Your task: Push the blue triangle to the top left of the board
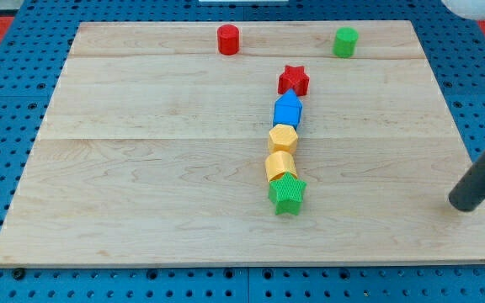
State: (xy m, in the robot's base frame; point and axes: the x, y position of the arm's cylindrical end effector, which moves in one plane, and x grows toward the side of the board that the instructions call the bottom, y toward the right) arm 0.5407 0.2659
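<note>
One block matters here: the blue triangle [287,110], sitting right of the table's [141,168] centre, wedged between the red star [293,80] at its 12 o'clock and a yellow hexagon [283,138] at 6. My tip [462,204] is resting far off at 4 o'clock; no hand exists to open or close. I judge it should be circling round to the block's 4 o'clock face, then pushing toward 10 without catching either neighbour. The block is looking more house-shaped than triangular.

Looks like a robotics lab bench. Shown by a pale wooden board [141,168] laid on blue perforated mounting plate [7,118], with small coloured test blocks [286,109] lined up on it.
</note>
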